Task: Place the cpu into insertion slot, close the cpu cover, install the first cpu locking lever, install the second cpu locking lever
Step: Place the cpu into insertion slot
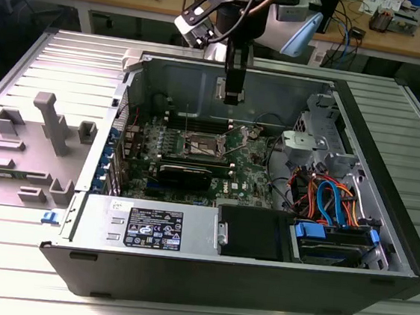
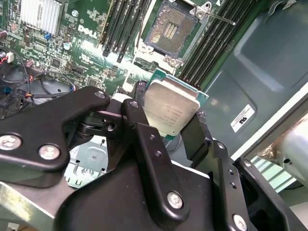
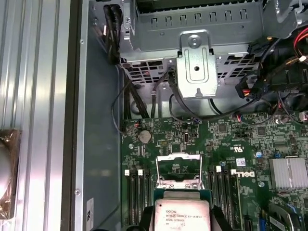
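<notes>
Fingers [image 2: 144, 139]: two black links closed on the cpu [image 2: 172, 108], gripping it by opposite edges at centre of the second wrist view, silver lid facing the camera; the chip also sits at bottom centre of the first wrist view. Gripper [image 1: 230, 93]: upper centre of the exterior view, hanging above the open computer case [image 1: 381, 243] and clear of the motherboard [image 1: 250, 173]. Insertion slot [image 2: 171, 33]: upper centre of the second wrist view, dark contact field bare, well apart from the chip. Cpu cover [image 3: 179, 171]: raised open, just beyond the chip in the first wrist view. Step in hand, by judgement: placing the cpu, not yet seated. Next move calls for squaring the chip's edges with the slot rim and a level, gentle descent.
</notes>
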`<state>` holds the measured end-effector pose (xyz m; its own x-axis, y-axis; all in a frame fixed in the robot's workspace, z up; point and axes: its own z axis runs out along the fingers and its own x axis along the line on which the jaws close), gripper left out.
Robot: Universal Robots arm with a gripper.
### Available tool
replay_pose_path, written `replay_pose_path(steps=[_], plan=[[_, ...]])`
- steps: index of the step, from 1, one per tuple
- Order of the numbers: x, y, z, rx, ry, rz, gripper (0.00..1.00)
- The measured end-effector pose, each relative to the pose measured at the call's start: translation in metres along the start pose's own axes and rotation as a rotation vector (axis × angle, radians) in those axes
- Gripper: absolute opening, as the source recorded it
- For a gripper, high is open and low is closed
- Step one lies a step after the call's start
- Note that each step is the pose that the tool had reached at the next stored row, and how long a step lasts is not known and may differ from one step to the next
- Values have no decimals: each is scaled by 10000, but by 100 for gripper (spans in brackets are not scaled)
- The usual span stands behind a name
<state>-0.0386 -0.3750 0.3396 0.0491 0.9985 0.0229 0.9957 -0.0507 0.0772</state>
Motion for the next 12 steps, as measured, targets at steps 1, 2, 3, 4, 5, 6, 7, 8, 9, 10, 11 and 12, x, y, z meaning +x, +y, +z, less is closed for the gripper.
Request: replay_pose_path(steps=[1,2,3,4,5,6,7,8,9,10,11,12], plan=[[0,0,0,0,0,0,55],[0,0,0,0,0,0,55],[0,0,0,0,0,1,55],[0,0,0,0,0,3,55],[0,0,0,1,-1,16,55],[0,0,0,0,-3,33,55],[0,0,0,0,-4,49,55],[0,0,0,-1,-4,49,55],[-1,-1,2,-1,-3,51,55],[-2,-4,5,-1,4,53,55],[-2,-8,9,-1,11,54,55],[-3,-11,14,1,35,52,55]])
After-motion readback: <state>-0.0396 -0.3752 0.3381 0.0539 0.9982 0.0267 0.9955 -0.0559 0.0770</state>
